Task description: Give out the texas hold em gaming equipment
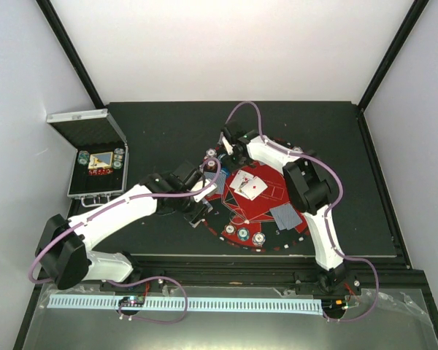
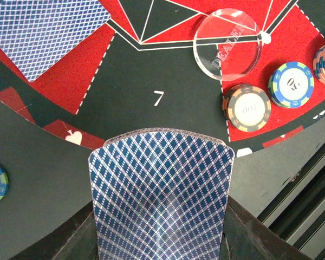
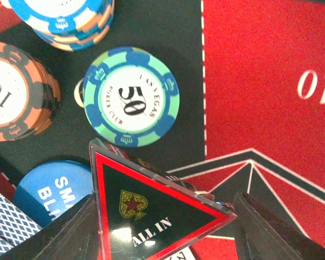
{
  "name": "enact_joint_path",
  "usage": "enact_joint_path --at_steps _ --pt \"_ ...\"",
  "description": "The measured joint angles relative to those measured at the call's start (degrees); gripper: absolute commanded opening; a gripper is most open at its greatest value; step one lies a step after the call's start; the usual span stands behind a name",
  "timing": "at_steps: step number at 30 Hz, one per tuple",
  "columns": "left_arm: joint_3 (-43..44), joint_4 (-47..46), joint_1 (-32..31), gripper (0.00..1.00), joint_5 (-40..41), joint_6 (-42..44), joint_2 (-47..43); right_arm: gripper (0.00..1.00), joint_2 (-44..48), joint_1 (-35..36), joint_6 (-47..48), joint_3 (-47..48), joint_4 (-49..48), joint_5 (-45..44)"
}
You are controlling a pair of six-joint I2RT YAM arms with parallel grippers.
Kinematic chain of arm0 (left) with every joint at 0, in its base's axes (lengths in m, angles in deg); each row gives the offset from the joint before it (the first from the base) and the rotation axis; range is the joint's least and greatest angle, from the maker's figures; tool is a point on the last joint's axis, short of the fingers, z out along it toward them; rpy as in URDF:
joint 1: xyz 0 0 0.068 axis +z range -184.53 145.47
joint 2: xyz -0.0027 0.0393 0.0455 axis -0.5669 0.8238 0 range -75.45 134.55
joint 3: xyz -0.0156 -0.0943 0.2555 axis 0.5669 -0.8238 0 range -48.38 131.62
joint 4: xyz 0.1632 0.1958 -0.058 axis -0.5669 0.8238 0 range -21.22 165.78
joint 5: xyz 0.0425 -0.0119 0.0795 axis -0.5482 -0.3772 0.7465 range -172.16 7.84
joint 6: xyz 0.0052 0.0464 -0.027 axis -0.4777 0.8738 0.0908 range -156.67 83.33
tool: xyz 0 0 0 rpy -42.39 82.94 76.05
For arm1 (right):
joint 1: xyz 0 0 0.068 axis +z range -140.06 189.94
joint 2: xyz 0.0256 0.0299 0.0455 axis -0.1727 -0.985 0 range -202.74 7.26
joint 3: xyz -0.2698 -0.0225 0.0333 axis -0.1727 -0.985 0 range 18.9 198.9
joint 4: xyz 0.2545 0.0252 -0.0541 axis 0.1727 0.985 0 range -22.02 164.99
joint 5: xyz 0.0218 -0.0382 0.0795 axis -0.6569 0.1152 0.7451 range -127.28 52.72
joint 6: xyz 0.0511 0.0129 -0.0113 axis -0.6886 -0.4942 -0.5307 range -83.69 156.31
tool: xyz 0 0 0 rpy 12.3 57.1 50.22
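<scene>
My left gripper (image 2: 160, 219) is shut on a bowed bunch of blue-backed playing cards (image 2: 160, 179), above the mat's seat marked 7; in the top view it hovers over the mat's left rim (image 1: 204, 197). My right gripper (image 3: 165, 216) is shut on a black-and-red "ALL IN" triangle (image 3: 146, 208), just above a teal 50 chip (image 3: 131, 96), an orange 100 stack (image 3: 16, 92) and a blue blind button (image 3: 46, 189). In the top view the right gripper (image 1: 220, 153) is at the mat's far edge. A clear dealer disc (image 2: 227, 43) lies beside an orange chip (image 2: 247, 107) and a blue one (image 2: 291, 84).
The round red-and-black mat (image 1: 266, 211) holds face-up cards (image 1: 250, 184), face-down cards (image 1: 285, 215) and chip stacks along its near edge (image 1: 242, 233). An open silver case (image 1: 95, 157) stands at the table's left. Another face-down card (image 2: 43, 32) lies ahead of the left gripper.
</scene>
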Motion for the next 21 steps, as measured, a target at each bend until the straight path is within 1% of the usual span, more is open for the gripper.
enact_joint_path --at_steps 5,12,21 --pt "0.00 -0.02 0.26 0.50 -0.13 0.00 0.22 0.61 -1.92 -0.15 3.72 3.50 1.75 0.61" --pt "0.00 -0.04 0.44 0.50 -0.50 0.00 0.87 0.62 -2.89 -0.22 8.39 4.92 3.39 1.73" --pt "0.00 -0.04 0.55 0.50 -0.87 0.00 1.11 0.63 -3.89 -0.22 11.82 6.93 5.42 2.60"
